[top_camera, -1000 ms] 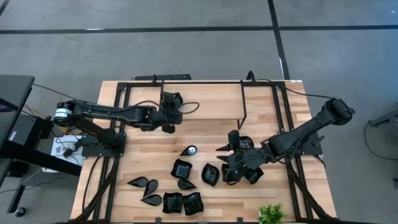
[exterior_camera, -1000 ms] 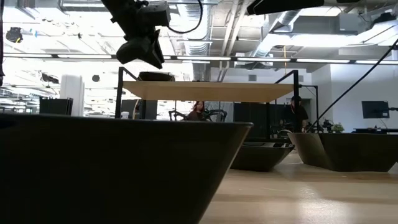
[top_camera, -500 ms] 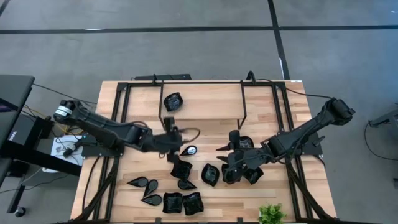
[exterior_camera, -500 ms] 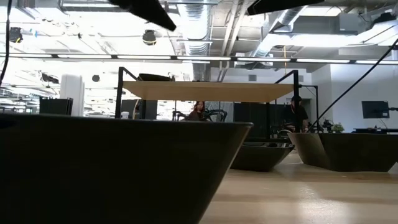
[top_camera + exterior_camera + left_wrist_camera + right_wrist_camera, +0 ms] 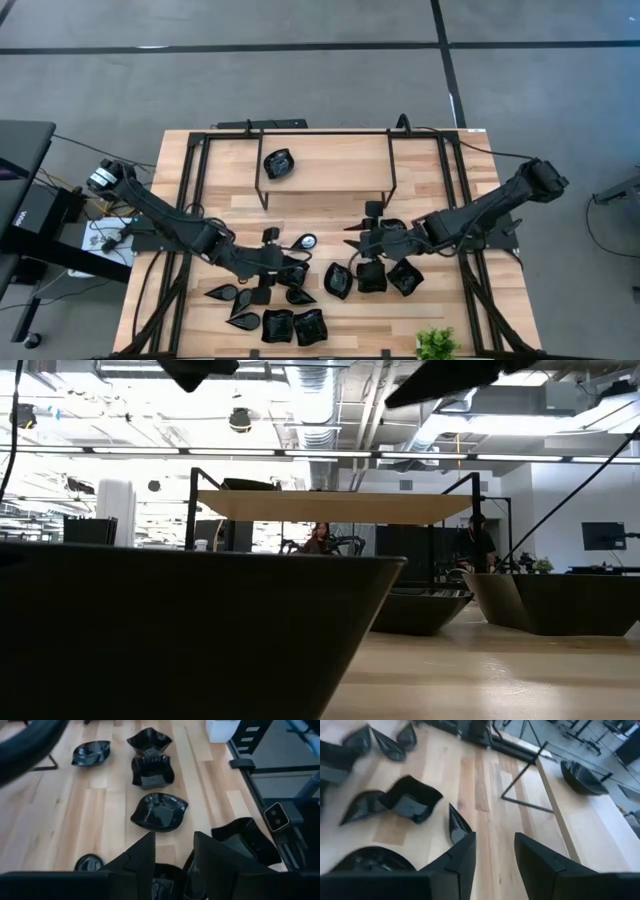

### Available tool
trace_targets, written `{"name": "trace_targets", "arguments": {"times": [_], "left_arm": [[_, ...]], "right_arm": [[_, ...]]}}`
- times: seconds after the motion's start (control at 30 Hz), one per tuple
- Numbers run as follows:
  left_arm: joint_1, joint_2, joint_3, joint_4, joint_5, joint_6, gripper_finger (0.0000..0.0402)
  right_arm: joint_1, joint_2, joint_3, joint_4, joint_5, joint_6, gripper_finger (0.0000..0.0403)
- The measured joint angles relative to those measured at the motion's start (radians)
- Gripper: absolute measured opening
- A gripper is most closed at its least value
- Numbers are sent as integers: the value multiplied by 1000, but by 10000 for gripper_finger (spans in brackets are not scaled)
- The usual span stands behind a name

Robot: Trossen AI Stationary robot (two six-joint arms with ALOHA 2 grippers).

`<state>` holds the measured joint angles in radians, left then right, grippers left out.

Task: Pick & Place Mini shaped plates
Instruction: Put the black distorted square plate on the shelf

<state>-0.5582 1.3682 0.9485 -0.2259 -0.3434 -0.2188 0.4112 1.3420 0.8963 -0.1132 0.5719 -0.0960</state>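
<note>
Several glossy black mini plates [image 5: 337, 280] lie in a loose cluster on the near half of the wooden table: square, wavy and teardrop [image 5: 222, 294] shapes. One more plate [image 5: 278, 163] sits on the raised shelf at the far side. My left gripper [image 5: 283, 272] [image 5: 173, 854] hangs open over the left part of the cluster, above a plate [image 5: 165, 887]; other plates [image 5: 159, 812] lie ahead of it. My right gripper [image 5: 358, 238] [image 5: 495, 851] is open at the far side of the right-hand plates [image 5: 405, 275], with nothing between its fingers.
A wooden shelf on a black metal frame [image 5: 390, 165] stands across the far half of the table. A small green plant [image 5: 436, 345] sits at the near edge. In the low view a large dark plate [image 5: 180, 630] fills the foreground.
My left gripper has left the shelf, where a plate now sits alone, and has swung toward the near edge and down over the left part of the cluster. My right gripper has shifted a little toward the far edge, uncovering the plates beneath it.
</note>
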Motion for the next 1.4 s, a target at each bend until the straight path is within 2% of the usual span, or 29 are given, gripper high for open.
{"name": "trace_targets", "arguments": {"times": [0.07, 0.17, 0.37, 0.43, 0.5, 0.63, 0.8, 0.97, 1.07, 1.17, 1.4], "left_arm": [[0, 0, -43, 56, 0, 0, 133], [3, 0, -74, 77, -16, 0, 133], [6, 0, -103, 81, -199, 0, 133], [6, 0, -108, 79, -238, 0, 133], [6, 0, -112, 76, -265, 0, 133], [6, 0, -111, 77, -284, 0, 133], [4, 0, -111, 77, -285, -3, 133], [4, 0, -111, 76, -285, 2, 133], [3, 0, -111, 73, -285, 2, 133], [-2, -6, -111, 70, -285, 4, 133], [-15, -61, -110, 66, -285, 1, 133]], "right_arm": [[-18, 28, 0, 30, -35, -10, 132], [-48, 88, 0, 119, -171, -68, 144], [-96, 252, 12, 345, -580, -230, 182], [-102, 314, 49, 365, -670, -268, 192], [-104, 379, 102, 371, -709, -285, 197], [-107, 515, 228, 323, -721, -309, 193], [-107, 650, 401, 107, -727, -330, 169], [-114, 758, 524, 23, -700, -333, 143], [-125, 798, 568, -30, -684, -354, 129], [-132, 820, 582, -73, -622, -359, 112], [-154, 821, 584, -127, -624, -384, 42]]}}
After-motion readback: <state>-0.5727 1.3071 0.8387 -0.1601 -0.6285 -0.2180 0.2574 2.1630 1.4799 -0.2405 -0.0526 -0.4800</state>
